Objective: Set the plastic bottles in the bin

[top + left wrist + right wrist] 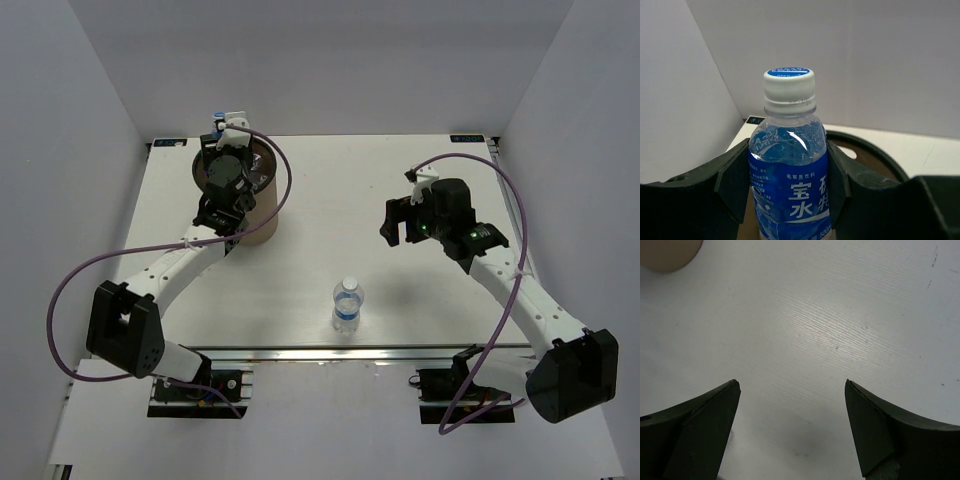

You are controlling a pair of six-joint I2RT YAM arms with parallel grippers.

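Above the tan bin (262, 218), left jaws clamping a clear, blue-labelled, white-capped bottle (790, 165), right jaws wide open, empty

Top view: high, behind arm bases, looks down over whole table (330, 200). Left wrist: tight behind left pincer (788, 172), bottle (789, 150) inside it, bin (875, 148) rim just beyond. Right wrist: near table, facing down past right pincer (792, 390); bin edge well beyond its tips. Bin shared by all.
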